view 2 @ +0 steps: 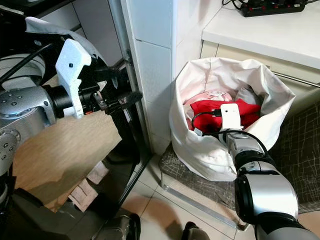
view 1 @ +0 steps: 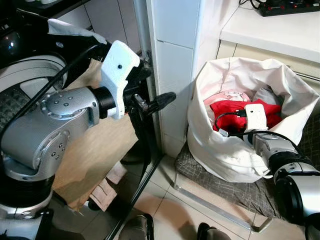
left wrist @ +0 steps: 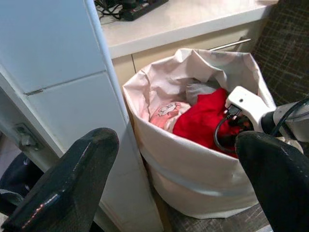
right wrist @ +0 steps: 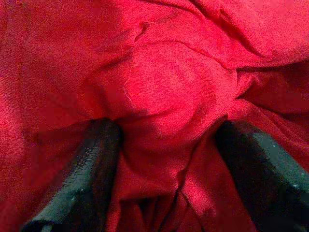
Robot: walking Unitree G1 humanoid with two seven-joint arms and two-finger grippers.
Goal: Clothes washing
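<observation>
Right pincer (right wrist: pixel 164 179) is pushed down into the red garment (right wrist: pixel 164 82), fingers parted with a fold of cloth bunched between them, not yet clamped. That garment lies on top inside the white laundry bag (view 1: pixel 220 150), beside a pink item (view 1: pixel 227 96) and a grey one (view 1: pixel 265 95). Left pincer (left wrist: pixel 178 183) hovers spread and empty near the white pillar (view 1: pixel 175 60), well apart from the bag

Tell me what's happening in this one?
The right gripper is down inside the white laundry bag, its fingers apart and pressed into the red garment, with cloth bunched between them but not yet clamped. A pink garment lies beside the red one. The left gripper hangs open near the white pillar.
</observation>
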